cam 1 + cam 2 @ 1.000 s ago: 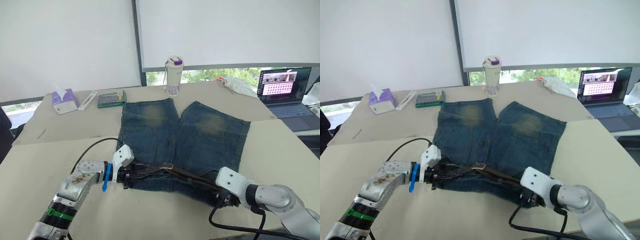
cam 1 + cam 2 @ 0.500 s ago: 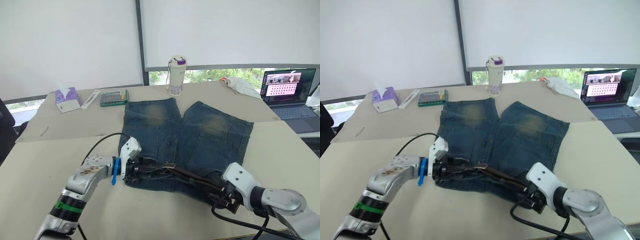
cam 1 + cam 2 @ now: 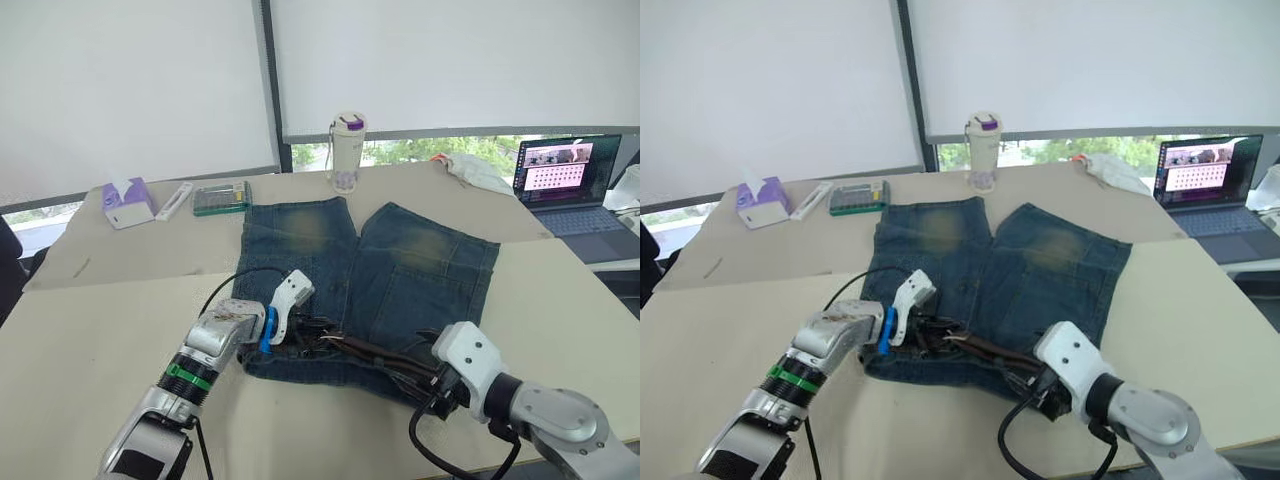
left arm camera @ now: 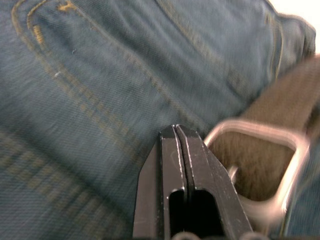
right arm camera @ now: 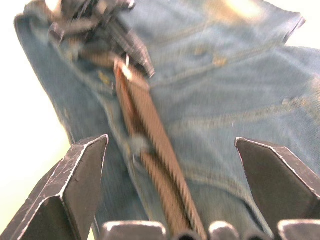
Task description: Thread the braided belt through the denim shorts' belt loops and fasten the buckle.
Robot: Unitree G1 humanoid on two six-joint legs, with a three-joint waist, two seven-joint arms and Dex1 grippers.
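Faded blue denim shorts (image 3: 370, 270) lie flat on the bench (image 3: 100, 330). The woven brown braided belt (image 5: 150, 130) crosses their waistband. The left claw (image 4: 176, 131) is pressed closed, empty, beside the rectangular metal buckle (image 4: 260, 165). The right claw (image 5: 172, 145) gapes wide over the strap.

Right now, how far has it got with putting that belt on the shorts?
Partly there, it seems. The belt already lies along the waistband of the shorts; whether it passes through any loops I cannot tell. In hand: the left gripper, shut, sits beside the buckle, and the right gripper is open over the strap. Left: the buckle is not fastened.
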